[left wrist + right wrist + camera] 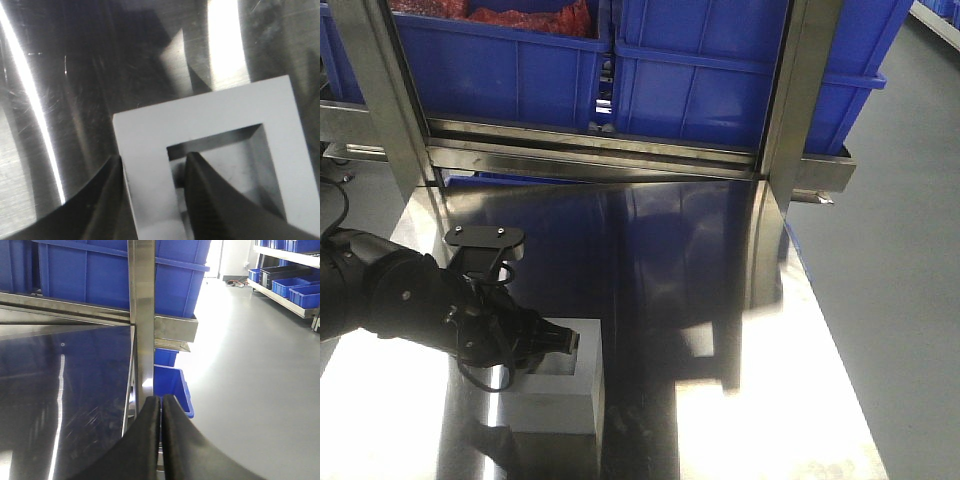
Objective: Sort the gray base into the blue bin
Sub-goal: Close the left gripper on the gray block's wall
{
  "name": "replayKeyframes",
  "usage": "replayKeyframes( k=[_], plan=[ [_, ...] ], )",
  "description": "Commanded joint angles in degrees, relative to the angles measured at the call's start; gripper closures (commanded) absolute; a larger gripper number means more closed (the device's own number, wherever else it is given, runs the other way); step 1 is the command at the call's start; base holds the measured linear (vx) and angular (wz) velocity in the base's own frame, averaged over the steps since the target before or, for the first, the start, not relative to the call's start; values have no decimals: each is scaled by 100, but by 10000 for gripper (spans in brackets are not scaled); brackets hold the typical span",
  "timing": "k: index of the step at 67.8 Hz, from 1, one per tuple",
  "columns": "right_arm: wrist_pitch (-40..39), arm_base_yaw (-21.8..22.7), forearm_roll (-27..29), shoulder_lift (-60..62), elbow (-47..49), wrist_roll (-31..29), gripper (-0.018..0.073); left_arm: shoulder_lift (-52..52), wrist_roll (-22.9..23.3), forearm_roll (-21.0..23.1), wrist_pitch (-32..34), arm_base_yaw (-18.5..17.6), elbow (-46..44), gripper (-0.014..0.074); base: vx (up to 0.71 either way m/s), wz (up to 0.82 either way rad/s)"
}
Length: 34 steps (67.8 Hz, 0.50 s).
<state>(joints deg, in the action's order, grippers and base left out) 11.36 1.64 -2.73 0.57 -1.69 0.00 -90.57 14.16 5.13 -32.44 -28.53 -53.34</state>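
The gray base (563, 385) rests on the steel table at the front left, its square recess facing up. In the left wrist view the gray base (215, 117) fills the lower right. My left gripper (563, 341) reaches it from the left. Its jaws (154, 159) are closed on the block's left wall, one finger (107, 190) against the outer side and the other finger (210, 195) inside the recess. A large blue bin (740, 90) stands on the shelf behind the table. My right gripper (161, 407) is shut and empty near the table's right edge.
A second blue bin (500, 70) holding red material stands left of the first. Steel frame posts (785, 110) and a shelf rail (600, 150) cross in front of the bins. A small blue bin (172, 385) sits on the floor by the table's right side.
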Motion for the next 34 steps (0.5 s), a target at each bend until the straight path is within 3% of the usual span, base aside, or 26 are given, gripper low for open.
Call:
replayKeyframes(
  k=[1, 15, 34],
  plan=[
    [-408, -1, -27, 91, -42, -69, 564, 29, 24, -39, -146, -29, -57, 414, 0, 0],
    [-408, -1, -27, 91, -42, -69, 564, 29, 19, -43, -125, -29, -57, 608, 0, 0],
    [-408, -1, -27, 91, -42, -69, 564, 377, 19, -50, 101, -29, -36, 603, 0, 0]
  ],
)
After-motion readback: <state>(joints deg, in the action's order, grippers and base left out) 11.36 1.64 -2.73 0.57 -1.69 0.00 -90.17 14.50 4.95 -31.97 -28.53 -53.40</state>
